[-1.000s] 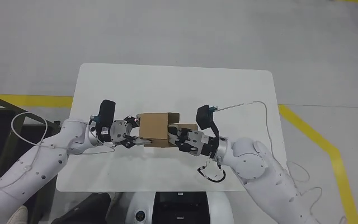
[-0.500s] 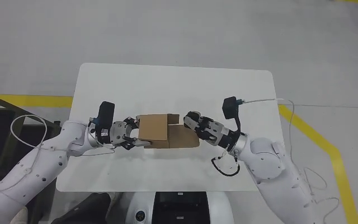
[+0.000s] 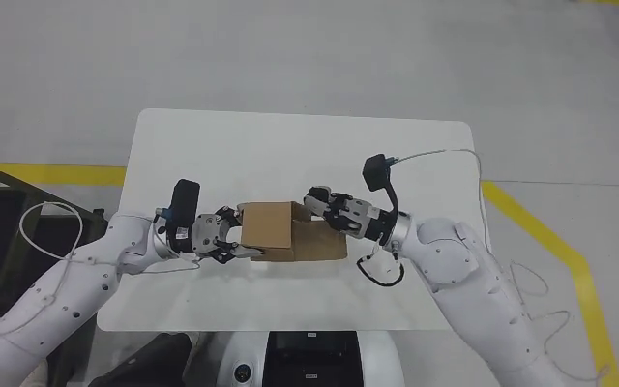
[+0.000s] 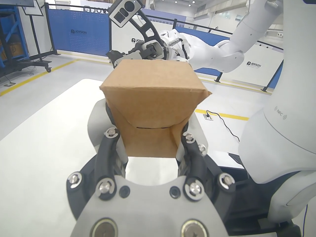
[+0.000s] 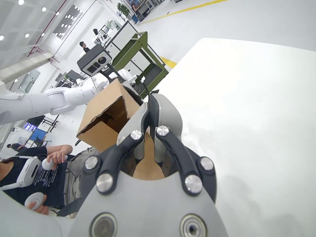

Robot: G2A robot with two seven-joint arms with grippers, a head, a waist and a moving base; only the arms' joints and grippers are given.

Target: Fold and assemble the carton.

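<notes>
A brown carton (image 3: pixel 266 224) is held in the air above the middle of the white table (image 3: pixel 290 145). My left gripper (image 3: pixel 232 240) is shut on its closed end; in the left wrist view the fingers (image 4: pixel 112 134) clamp the tapered folded end of the carton (image 4: pixel 150 87). The other end is open, with a flap (image 3: pixel 324 247) sticking out level in the air. My right gripper (image 3: pixel 311 200) sits at the far corner of that open end. In the right wrist view it (image 5: pixel 149 104) is shut, tips beside the carton's (image 5: pixel 103 124) open mouth.
The table's near edge (image 3: pixel 261 329) runs close behind both arms. A green rack (image 5: pixel 145 57) stands on the floor past the table's left side. A thin cable (image 3: pixel 435 155) trails from the right wrist. Bare tabletop lies beyond the carton.
My right gripper left the near side of the carton's open end, swung out to the right, then came back to its far corner. The lower flap now sticks out flat. The left gripper kept its hold.
</notes>
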